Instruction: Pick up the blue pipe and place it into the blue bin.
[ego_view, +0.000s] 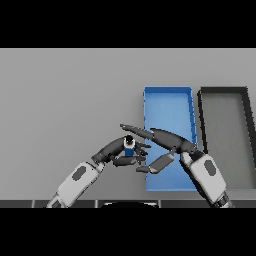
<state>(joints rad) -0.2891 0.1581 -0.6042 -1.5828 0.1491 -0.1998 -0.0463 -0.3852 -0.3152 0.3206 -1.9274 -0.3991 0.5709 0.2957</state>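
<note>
Now L hand curled round blue pipe, R hand fingers straight, over blue bin

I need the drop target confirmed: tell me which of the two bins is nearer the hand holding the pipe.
The blue bin, left of the black bin. The left hand holds the blue pipe just off its left wall.

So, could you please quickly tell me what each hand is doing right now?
Left hand: shut on the blue pipe, just left of the blue bin.
Right hand: open, fingers straight, reaching over toward the pipe.
</note>
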